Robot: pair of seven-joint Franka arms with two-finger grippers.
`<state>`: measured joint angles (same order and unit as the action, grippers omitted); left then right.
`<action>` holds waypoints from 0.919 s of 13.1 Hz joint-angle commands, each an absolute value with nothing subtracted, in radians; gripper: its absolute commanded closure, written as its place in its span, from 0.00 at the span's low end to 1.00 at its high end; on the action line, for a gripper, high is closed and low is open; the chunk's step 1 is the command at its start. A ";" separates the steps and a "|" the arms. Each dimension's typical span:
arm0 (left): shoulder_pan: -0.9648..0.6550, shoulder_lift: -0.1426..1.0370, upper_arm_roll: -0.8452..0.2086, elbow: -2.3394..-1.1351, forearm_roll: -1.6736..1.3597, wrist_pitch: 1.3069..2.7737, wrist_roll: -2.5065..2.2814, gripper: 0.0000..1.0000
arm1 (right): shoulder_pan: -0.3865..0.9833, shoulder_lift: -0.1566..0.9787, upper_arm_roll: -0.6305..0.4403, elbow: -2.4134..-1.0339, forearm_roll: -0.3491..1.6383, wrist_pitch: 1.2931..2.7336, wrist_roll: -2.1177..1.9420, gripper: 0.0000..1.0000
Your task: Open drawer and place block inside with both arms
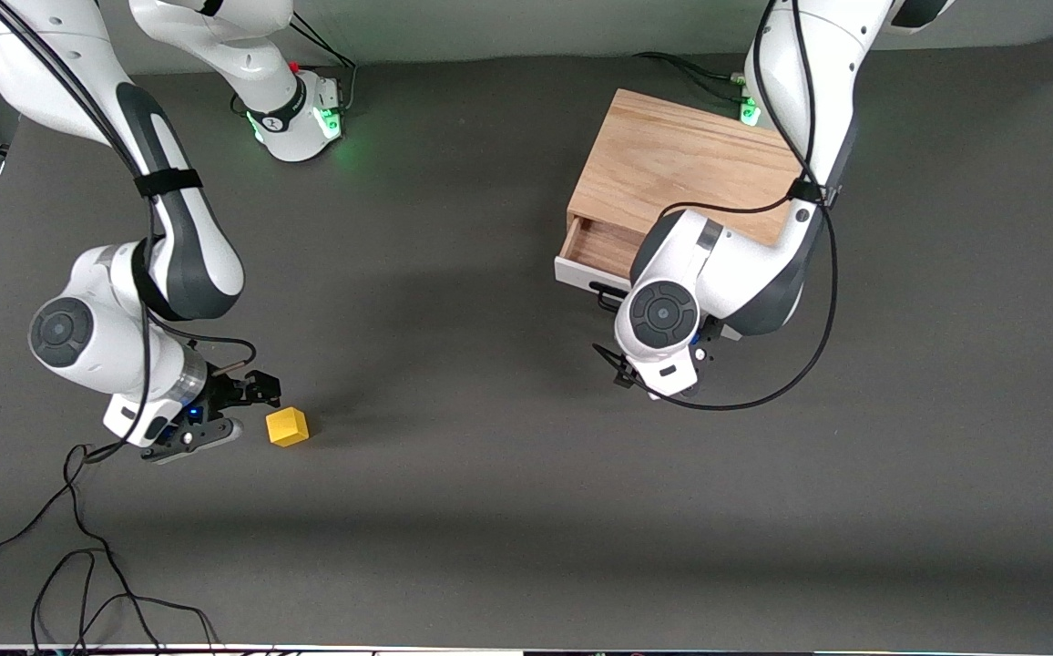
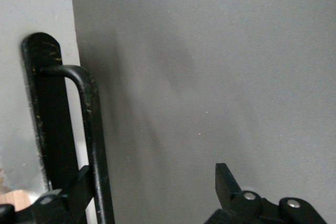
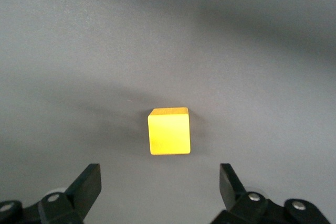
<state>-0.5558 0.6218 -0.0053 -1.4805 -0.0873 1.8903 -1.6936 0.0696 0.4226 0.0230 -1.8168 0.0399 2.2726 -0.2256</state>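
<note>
Grey desk [image 1: 490,510] carries the box [image 1: 672,164] near the left arm's base. Drawer [image 1: 595,251] sits part-open. Left claw [image 2: 152,192] spread, one finger hooked at the handle [image 2: 89,145], presumably for pulling. Right claw [image 3: 160,184] spread, high beside the block [image 3: 169,131], lined up to pinch it.

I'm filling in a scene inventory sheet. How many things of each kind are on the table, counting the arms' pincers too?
Yellow block: 1
Oak box with its drawer partly open: 1
Pincers: 2, both open; the right pincer beside the block, the left pincer at the drawer's black handle
Total: 4
</note>
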 commanded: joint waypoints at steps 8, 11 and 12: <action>-0.549 0.704 -0.002 -1.370 -0.064 2.092 -1.683 0.00 | 0.081 0.531 0.018 -1.821 0.029 2.336 -0.252 0.00; -0.549 0.704 -0.002 -1.367 -0.058 2.126 -1.686 0.00 | 0.080 0.570 0.014 -1.819 0.029 2.388 -0.252 0.00; -0.549 0.704 -0.002 -1.367 -0.057 2.144 -1.687 0.00 | 0.080 0.575 0.012 -1.819 0.029 2.399 -0.252 0.00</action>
<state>-0.5468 0.6451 -0.0051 -1.4555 -0.0731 2.0641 -1.6921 0.0778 0.5590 0.0192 -1.8212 0.0398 2.3653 -0.2323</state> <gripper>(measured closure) 0.000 0.000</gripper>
